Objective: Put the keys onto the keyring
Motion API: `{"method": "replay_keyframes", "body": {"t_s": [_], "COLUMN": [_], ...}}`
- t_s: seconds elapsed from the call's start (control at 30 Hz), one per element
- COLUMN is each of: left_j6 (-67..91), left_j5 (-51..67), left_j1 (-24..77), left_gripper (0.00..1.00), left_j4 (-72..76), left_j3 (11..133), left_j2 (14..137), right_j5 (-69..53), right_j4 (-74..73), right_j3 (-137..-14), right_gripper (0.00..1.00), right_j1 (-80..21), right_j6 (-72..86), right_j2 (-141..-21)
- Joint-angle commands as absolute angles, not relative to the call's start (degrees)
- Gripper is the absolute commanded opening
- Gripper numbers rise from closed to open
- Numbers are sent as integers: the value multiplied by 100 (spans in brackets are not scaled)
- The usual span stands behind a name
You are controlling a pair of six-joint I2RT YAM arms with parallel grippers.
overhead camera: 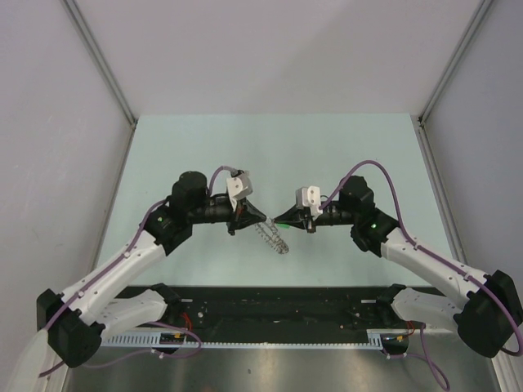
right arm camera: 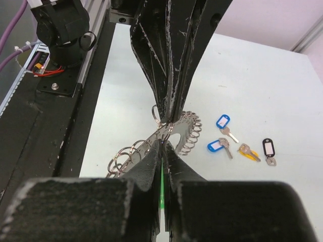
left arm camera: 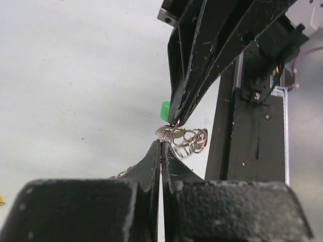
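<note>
The left hand (overhead camera: 249, 214) is closed tight, its fingertips pinched on the rim of the keyring (overhead camera: 274, 237). The ring hangs from that grip over the middle of the counter (overhead camera: 188, 155), between the two hands, and its toothed edge and a chain of small loops droop toward the near side. The right hand (overhead camera: 283, 220) is also pressed together, tip to tip with the left one. It is clamped on the green-tagged key (left arm camera: 165, 110), and a strip of green shows between its fingers in its own wrist view. That key's metal end sits right at the keyring, where the two hands meet. The blue-tagged keys (right arm camera: 222, 121), the yellow-tagged key (right arm camera: 247, 153) and the black-tagged key (right arm camera: 268, 147) lie flat on the counter in a loose cluster, apart from the ring.
</note>
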State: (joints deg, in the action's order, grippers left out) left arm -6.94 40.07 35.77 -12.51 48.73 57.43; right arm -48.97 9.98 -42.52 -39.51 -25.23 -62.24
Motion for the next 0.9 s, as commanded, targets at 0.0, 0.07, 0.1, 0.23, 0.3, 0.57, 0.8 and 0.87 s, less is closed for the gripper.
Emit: {"method": "replay_keyframes", "body": {"t_s": [0.0, 0.07, 0.1, 0.23, 0.3, 0.57, 0.8, 0.87], "left_j6": [130, 307, 369, 729, 764, 54, -1351, -1694], "left_j5": [3612, 3621, 3638, 3735, 3753, 3736, 4148, 4367], "left_j1": [3489, 3489, 3498, 3524, 3577, 3569, 3480, 3481], "left_gripper": [0, 0, 0, 0, 0, 32, 53, 54], "left_j4": [138, 316, 490, 957, 1081, 56, -1370, -1773], "left_j3": [4528, 4439, 4360, 4175, 4114, 4253, 4912, 5166], "left_j2": [5379, 5361, 5353, 5396, 5449, 5318, 5334, 5536], "right_j5": [-5045, -5080, -5089, -5098, -5054, -4966, -5010, -5027], "right_j4": [1107, 1134, 1160, 1204, 1222, 1151, 1134, 1125], "right_j3": [-4465, -4465, -4465, -4465, -4465, -4465, -4465, -4465], "right_gripper": [0, 0, 0, 0, 0, 0, 0, 0], "right_j1": [-3920, -3929, -3946, -3999, -3990, -3981, -3981, -3990], "right_j6": [-2540, -2514, -2505, -2470, -2452, -2496, -2531, -2531], "right_j2": [-6143, -6170, -6179, -6205, -6223, -6152, -6126, -6126]}}
